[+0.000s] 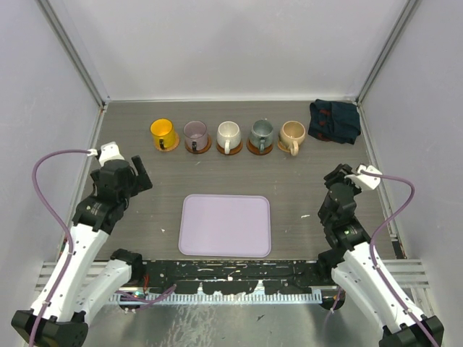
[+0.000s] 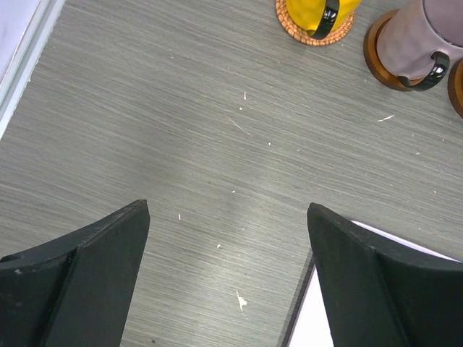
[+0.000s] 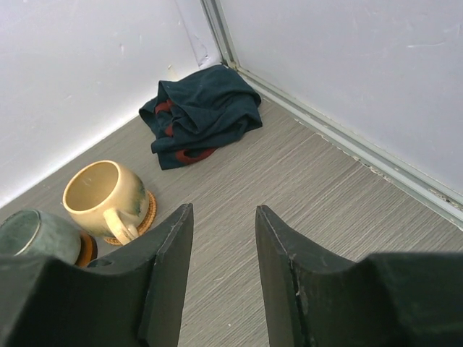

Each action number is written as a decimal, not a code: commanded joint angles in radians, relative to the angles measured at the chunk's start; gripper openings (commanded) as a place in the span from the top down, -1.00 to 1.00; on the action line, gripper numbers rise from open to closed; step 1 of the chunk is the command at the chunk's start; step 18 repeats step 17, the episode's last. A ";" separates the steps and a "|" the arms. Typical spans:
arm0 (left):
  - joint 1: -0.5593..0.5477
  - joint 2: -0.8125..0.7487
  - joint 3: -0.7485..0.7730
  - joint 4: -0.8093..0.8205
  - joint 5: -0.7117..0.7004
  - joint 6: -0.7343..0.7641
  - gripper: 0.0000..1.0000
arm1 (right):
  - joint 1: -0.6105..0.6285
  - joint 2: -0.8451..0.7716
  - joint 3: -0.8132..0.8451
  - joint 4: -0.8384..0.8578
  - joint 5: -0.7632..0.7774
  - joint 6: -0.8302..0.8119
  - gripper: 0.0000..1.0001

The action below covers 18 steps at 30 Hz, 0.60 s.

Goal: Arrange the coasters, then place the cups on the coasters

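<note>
- Five cups (image 1: 228,136) stood in a row beyond the tray (image 1: 225,225), each on a coaster (image 1: 205,147)
- Left hand (image 2: 228,210) and right hand (image 3: 224,211) hung released, empty
- Risk: a careless swing could knock a cup askew

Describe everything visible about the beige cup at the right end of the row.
The beige cup is a round-bellied mug, glossy like glazed ceramic, cream-tan with darker mottling, its loop handle turned toward the near side. It stands upright and empty on a woven-looking orange-brown coaster. The grey-green cup stands just left of it, apart; the dark blue cloth lies farther right.
</note>
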<state>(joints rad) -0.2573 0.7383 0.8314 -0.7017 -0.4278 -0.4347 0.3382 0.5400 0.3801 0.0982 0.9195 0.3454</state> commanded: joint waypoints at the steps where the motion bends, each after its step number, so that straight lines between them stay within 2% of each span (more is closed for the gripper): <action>1: -0.002 0.011 0.006 -0.015 -0.041 -0.053 -0.88 | -0.001 -0.002 0.021 0.041 0.019 -0.001 0.09; 4: -0.002 0.008 0.001 -0.017 -0.056 -0.063 -0.99 | -0.002 -0.004 0.021 0.038 0.016 0.000 0.08; 11: -0.002 -0.010 -0.019 0.005 -0.114 -0.103 -0.96 | -0.001 0.007 0.030 0.034 -0.002 0.000 0.07; 18: -0.002 0.044 0.011 -0.061 -0.163 -0.122 -0.96 | -0.002 0.020 0.032 0.034 -0.017 0.002 0.07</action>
